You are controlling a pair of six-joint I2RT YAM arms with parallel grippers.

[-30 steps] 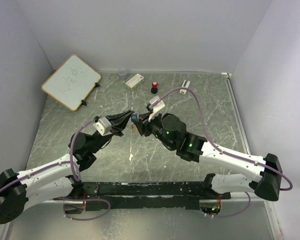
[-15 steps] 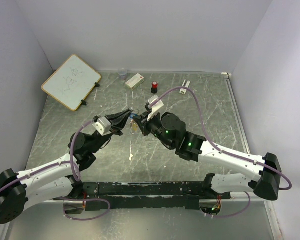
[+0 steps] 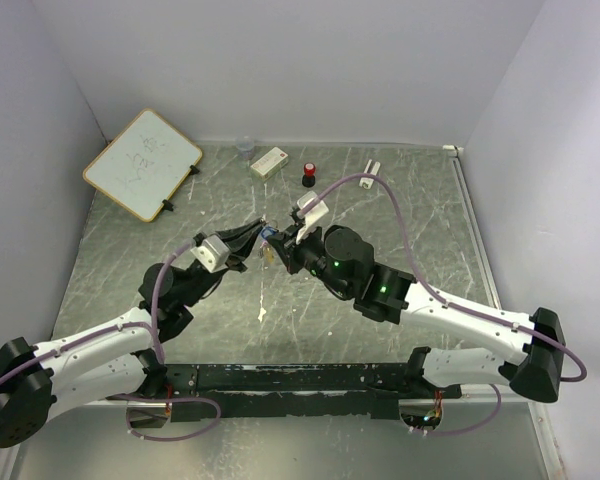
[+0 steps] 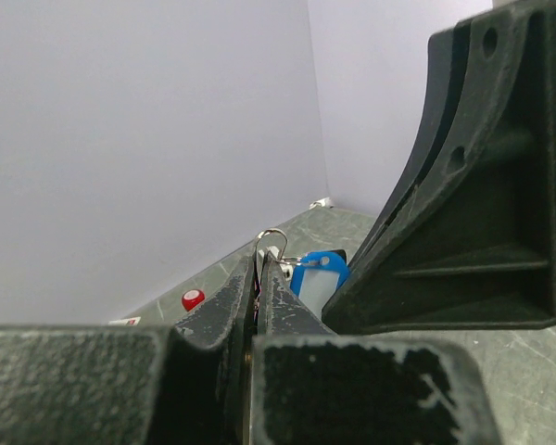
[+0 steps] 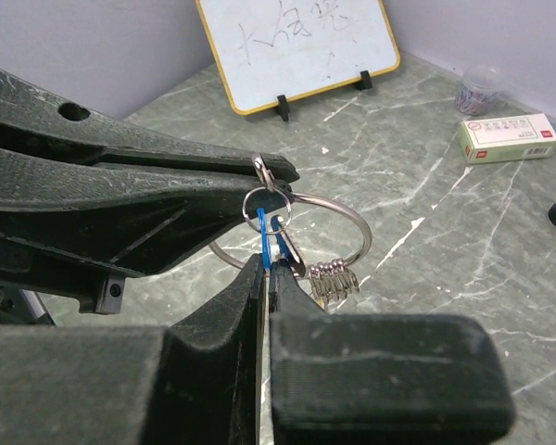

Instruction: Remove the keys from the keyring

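The keyring [image 5: 345, 215] is a thin silvery ring held in the air between both grippers, above the middle of the table. My left gripper [image 4: 262, 260] is shut on a small silvery loop [image 5: 263, 198] at the ring's top. My right gripper [image 5: 267, 267] is shut on the blue key [image 4: 317, 278] tag. Several small metal rings [image 5: 332, 276] hang bunched on the ring's lower right. In the top view the left gripper [image 3: 252, 234] and right gripper [image 3: 278, 243] meet tip to tip at the keys [image 3: 268, 241]. The orange-yellow key hangs just below the blue tag.
A whiteboard [image 3: 142, 163] stands at the back left. Along the back edge are a small clear cup [image 3: 244, 148], a white box [image 3: 269, 162], a red-capped black bottle [image 3: 308, 175] and a small white piece [image 3: 372, 168]. A white speck [image 3: 262, 314] lies on the table.
The left gripper stays shut at the keys, and the right gripper has closed. The left arm's wrist and elbow have shifted slightly to the right, and the right gripper has nudged slightly left.
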